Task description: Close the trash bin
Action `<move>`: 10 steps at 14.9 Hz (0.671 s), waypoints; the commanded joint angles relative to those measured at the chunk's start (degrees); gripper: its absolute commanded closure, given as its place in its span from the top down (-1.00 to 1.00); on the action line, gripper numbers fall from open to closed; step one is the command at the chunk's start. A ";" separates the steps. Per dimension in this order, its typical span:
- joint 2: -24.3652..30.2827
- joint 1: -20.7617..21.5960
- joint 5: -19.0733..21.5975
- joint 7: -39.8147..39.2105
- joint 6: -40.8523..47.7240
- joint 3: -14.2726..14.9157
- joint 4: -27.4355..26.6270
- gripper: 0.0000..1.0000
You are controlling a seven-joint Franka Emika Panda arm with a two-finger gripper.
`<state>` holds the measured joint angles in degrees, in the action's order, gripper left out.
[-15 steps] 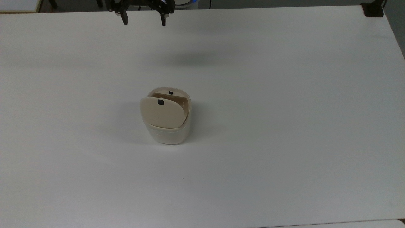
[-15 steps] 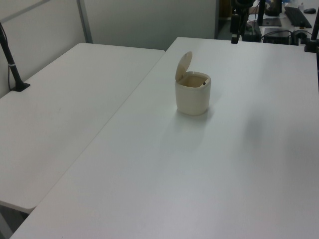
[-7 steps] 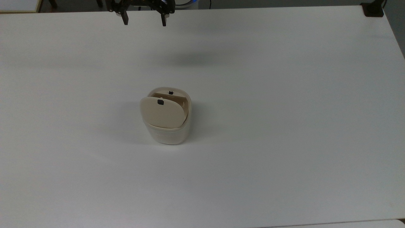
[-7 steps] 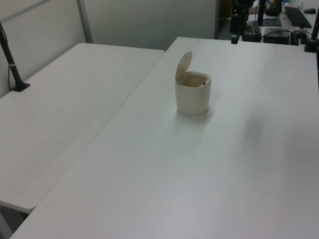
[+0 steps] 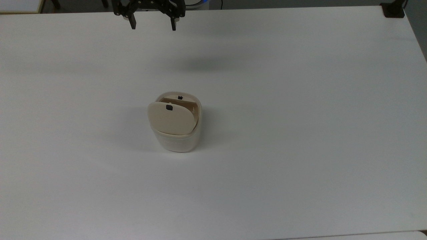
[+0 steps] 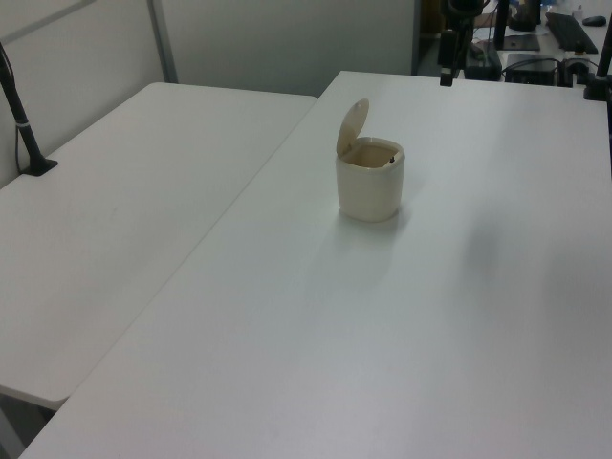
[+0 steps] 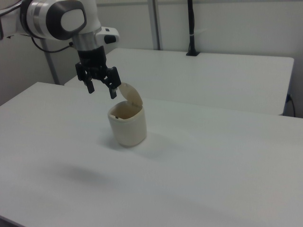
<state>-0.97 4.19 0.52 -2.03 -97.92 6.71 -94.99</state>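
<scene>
- trash bin [image 5: 176, 131] sits upright about mid-table [image 5: 300, 133], cream body, nothing else near it on the surface.
- lid [image 5: 170, 119] is up — hinged at the bin's edge nearest the top view's bottom, standing steeply and leaning slightly in over the opening; left view shows it [image 6: 352, 125] rising above the rim on the left view's left side of the bin.
- black latch [image 5: 168, 107] visible on the lid's free end; a matching black catch [image 5: 180, 97] sits on the far rim of the bin, opposite the hinge. The two are apart, so not latched.
- bin interior open to view in the right view [image 7: 126, 124]; cannot tell if anything is inside.
- gripper [image 5: 152, 26] hangs well away from the bin, toward the table's far edge in the top view; fingers spread wide, holding nothing.
- in the right view the gripper [image 7: 101, 91] looks close to the lid, but the top view says that is line-of-sight overlap — no contact.
- its shadow lies on the table between gripper and bin, so it looks to be well above the surface.
- progress: nothing of the task done yet, lid fully open.
- left to do, my read: bring the gripper to the lid's back face or top edge, push it over toward the catch, press down until the latch seats.
- risk: bin looks light, a sideways shove could slide or tip it rather than swing the lid.
</scene>
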 commanded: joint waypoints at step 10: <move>-7.54 0.29 4.22 1.15 -19.57 0.68 5.06 -0.97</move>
<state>-3.35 3.98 3.68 -1.90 -112.82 6.71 -94.03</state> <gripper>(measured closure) 0.969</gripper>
